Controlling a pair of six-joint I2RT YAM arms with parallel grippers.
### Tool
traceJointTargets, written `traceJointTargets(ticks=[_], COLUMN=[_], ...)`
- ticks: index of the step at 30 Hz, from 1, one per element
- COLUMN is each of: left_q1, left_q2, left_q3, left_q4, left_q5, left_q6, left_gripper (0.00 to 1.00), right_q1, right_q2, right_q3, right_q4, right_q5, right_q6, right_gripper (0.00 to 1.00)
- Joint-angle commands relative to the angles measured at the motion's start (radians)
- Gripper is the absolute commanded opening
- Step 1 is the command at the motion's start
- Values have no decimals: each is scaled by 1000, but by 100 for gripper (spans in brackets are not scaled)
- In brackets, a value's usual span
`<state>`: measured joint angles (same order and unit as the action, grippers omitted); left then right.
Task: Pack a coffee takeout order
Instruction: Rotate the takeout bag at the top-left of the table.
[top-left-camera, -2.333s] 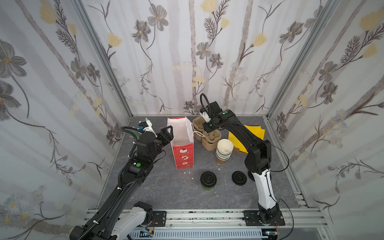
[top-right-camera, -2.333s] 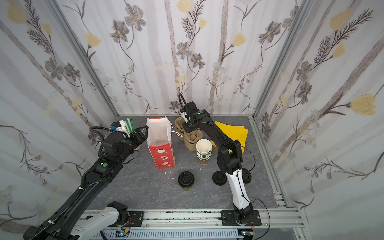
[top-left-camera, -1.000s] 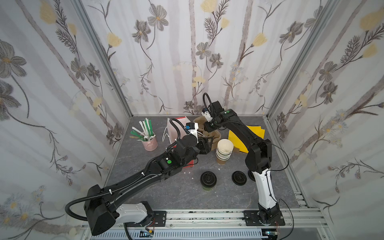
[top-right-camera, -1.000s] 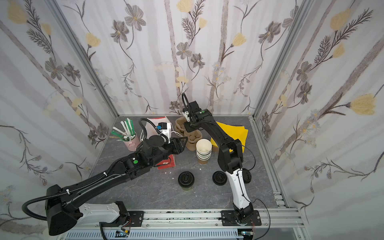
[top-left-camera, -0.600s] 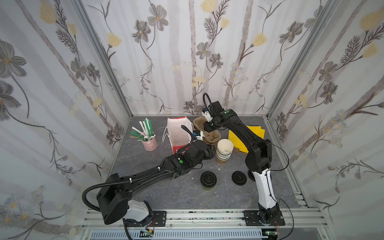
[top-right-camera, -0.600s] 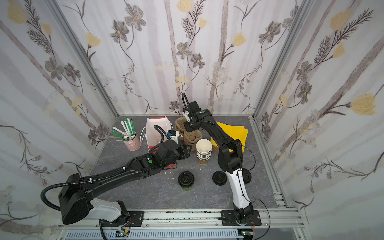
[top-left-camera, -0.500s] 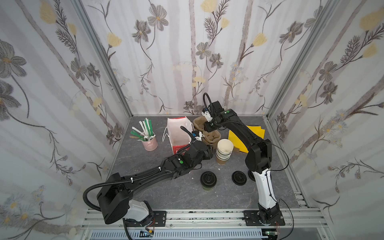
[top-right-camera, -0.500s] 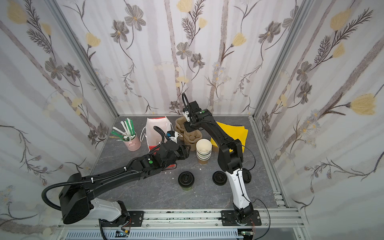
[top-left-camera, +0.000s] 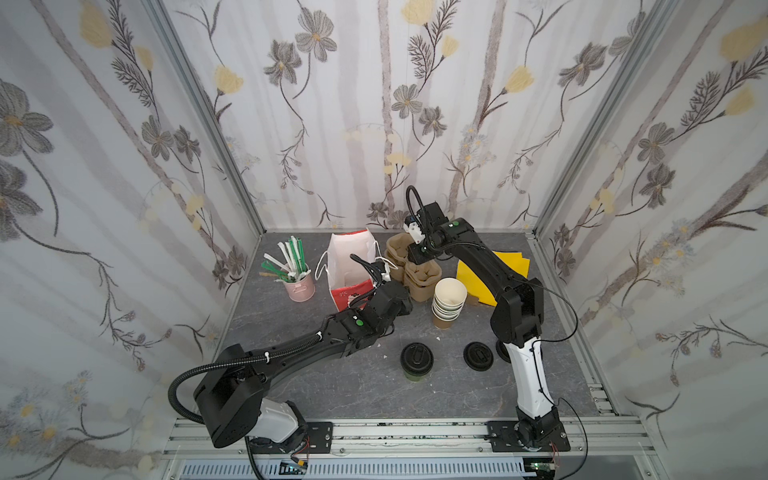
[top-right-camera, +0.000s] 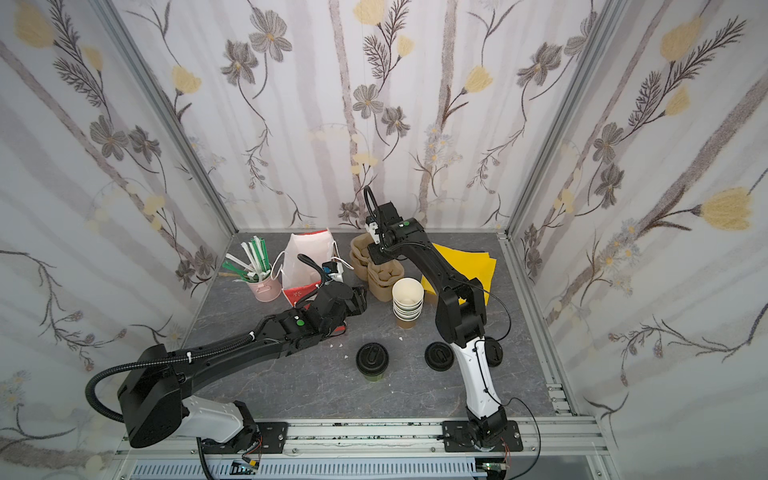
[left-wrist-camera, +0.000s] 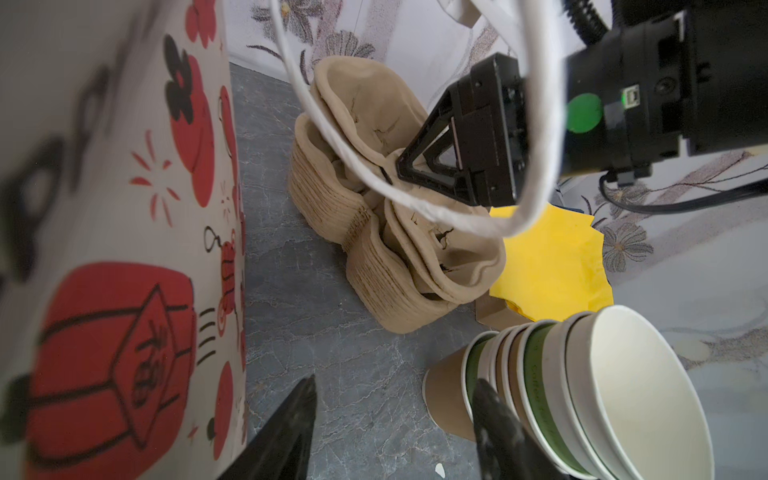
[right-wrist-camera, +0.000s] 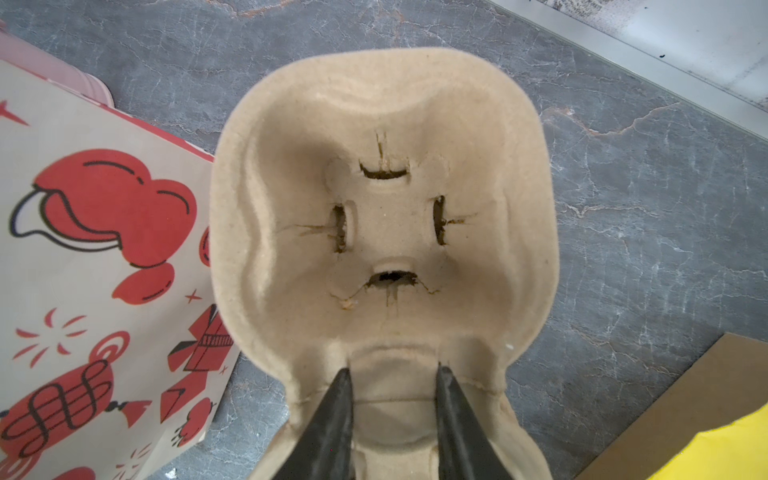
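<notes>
Inspection of the takeout station, positions referred to the paper bag (top-left-camera: 347, 262).

**Order items.**
- The lidded cup (top-left-camera: 417, 358) is standing upright on the table, well apart from the bag on the side nearer the arm bases. Nothing is touching it.
- The yellow napkin (top-right-camera: 473, 264) is lying flat, beyond the pulp carriers (top-left-camera: 420, 280) as counted from the bag.
- The green straws (top-left-camera: 294, 251) are standing in a pink pot (top-left-camera: 300, 289) just beside the bag, on its side away from the carriers.
- None of the three is showing in the bag.

**Grippers.**
- The left gripper (left-wrist-camera: 395, 382) is hovering low, close beside the bag. Its fingers are spread and empty, with bare table between them.
- The right gripper (right-wrist-camera: 392, 370) is poised over the carriers. Its jaws are pinching the middle ridge of the top carrier (right-wrist-camera: 386, 216), which is sitting tilted off the stack, so I judge it gripped.

**Handling assessment.**
- The cup is looking light, with thin paper walls that are likely to crush. Whether it is filled cannot be told.
- The lid is only pressed on, so lifting by it is risking separation. I am recommending a gentle hold on the body, just under the lid rim, keeping the cup upright.
- The napkin is limp and is calling for a pinch at a free corner.
- A straw is thin and slick and is best pinched mid-shaft.
</notes>
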<state>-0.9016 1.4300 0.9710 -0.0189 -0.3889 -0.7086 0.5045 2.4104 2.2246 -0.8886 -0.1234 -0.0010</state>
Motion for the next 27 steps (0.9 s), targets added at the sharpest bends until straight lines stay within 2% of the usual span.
traceJointTargets(ticks=[1, 7, 19, 22, 27], left_q1=[-6, -8, 22, 23, 22], left_q2=[16, 35, 17, 56, 150], left_q3=[21, 25, -53, -25, 49], left_q4=[22, 20, 20, 24, 63], left_q5=[41, 49, -119, -110, -18], left_q6=[42, 61, 9, -5, -29], left_gripper=[63, 67, 63, 63, 64], right_q1=[0, 0, -1, -1, -1], right_q2=[-2, -4, -8, -13, -13], right_q3=[4, 4, 1, 1, 0], right_q4=[33, 30, 25, 26, 31], right_q5=[-8, -8, -18, -28, -27], right_q6=[1, 0, 2, 9, 12], right_gripper=[32, 32, 32, 32, 32])
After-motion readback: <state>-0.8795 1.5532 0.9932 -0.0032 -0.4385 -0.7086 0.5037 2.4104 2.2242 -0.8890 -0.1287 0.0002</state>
